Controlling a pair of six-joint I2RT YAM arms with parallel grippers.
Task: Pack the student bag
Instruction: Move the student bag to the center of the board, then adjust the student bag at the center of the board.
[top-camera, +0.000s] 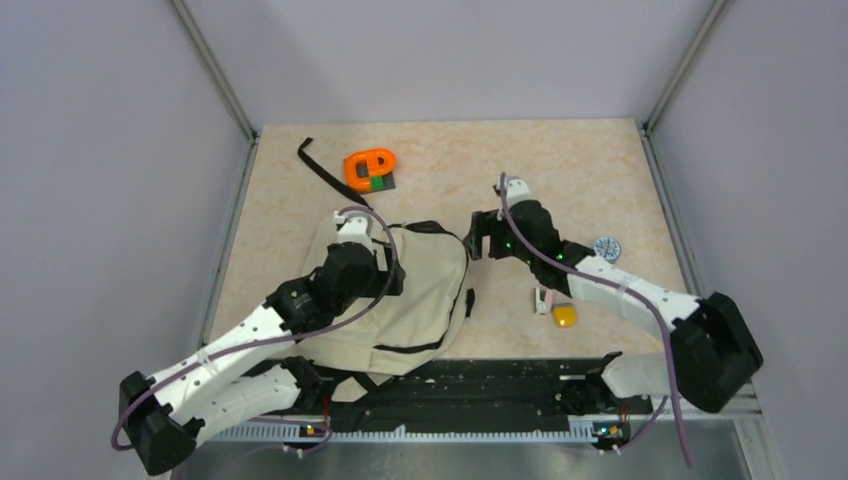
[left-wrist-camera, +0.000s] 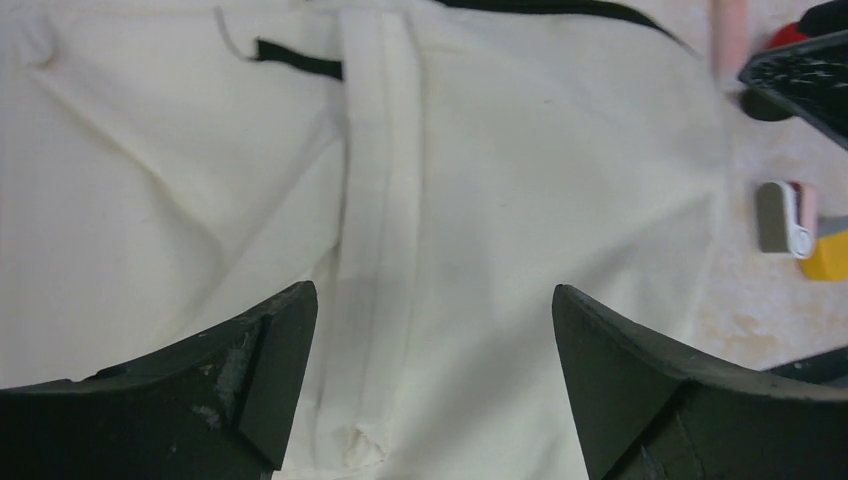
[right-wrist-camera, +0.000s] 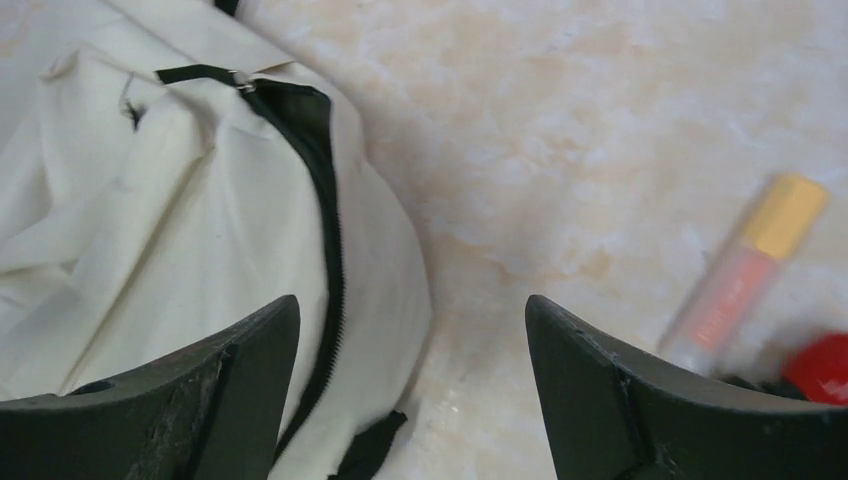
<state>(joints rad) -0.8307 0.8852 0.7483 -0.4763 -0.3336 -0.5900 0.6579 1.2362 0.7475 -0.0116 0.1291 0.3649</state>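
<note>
The student bag (top-camera: 425, 285) is cream with a black zipper (right-wrist-camera: 325, 230), the table (top-camera: 580, 170) mottled beige.

1. A beige bag (top-camera: 425, 290) with black straps lies left of middle on the surface (top-camera: 600, 165).
2. The left gripper (top-camera: 380, 270) hangs over the bag's left half; its jaws stand wide open.
3. The right gripper (top-camera: 480, 243) sits just beside the bag's right edge.
4. An orange object (top-camera: 370, 167) with a green part lies beyond the bag, beside a black strap (top-camera: 320, 170).
5. A yellow item (top-camera: 565, 316) and a small white item (top-camera: 543, 298) lie near the right arm; a blue-white disc (top-camera: 607, 248) lies on its far side.
</note>
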